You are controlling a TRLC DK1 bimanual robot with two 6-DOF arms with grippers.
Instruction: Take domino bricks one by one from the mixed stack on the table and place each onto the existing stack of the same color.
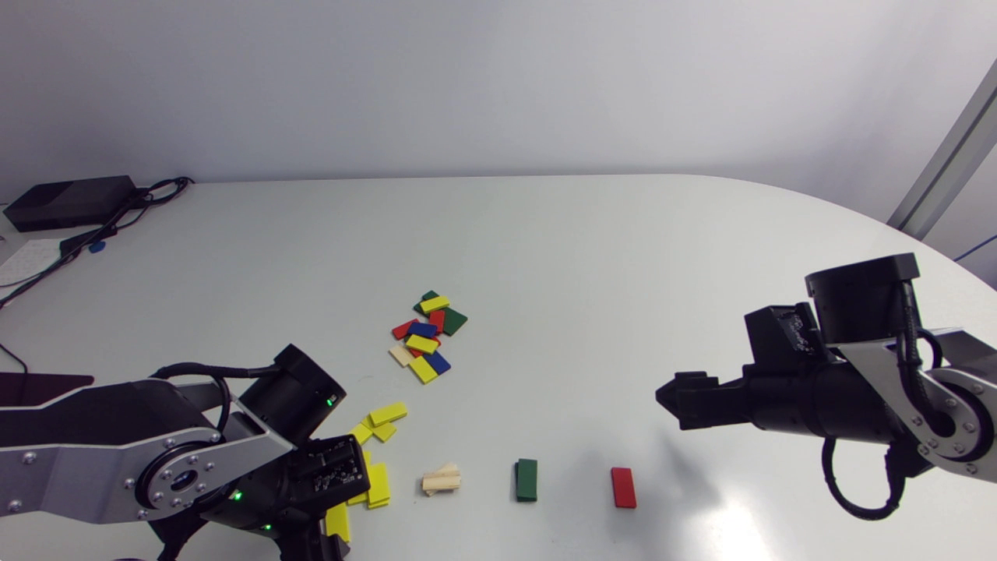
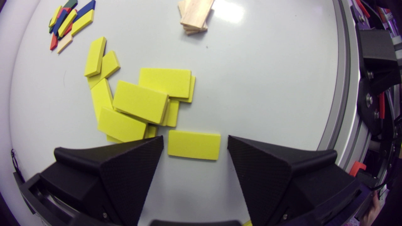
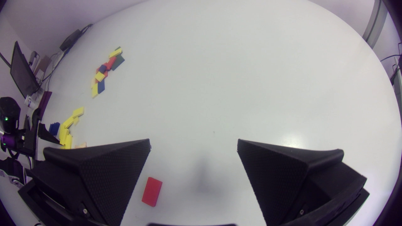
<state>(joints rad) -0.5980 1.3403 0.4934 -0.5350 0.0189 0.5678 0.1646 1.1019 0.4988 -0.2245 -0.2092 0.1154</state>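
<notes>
White table, a yellow brick (image 2: 193,144) lying flat on it between our released left jaws.
We judge the brick light, rigid and smooth-faced, and so thin that a hold must sit low on its two short ends, which the jaws flank without touching; it is a plain bright-yellow slab with crisp edges; it lies just beside the yellow pile (image 2: 141,100), which sprawls more than it stacks; farther off is the mixed stack (image 1: 426,335) of yellow, blue, red, green and bare-wood pieces; along the near edge run the wooden stack (image 1: 442,479), a green brick (image 1: 526,479) and a red brick (image 1: 623,487); our right jaws hang spread and empty above the table near the red brick.
</notes>
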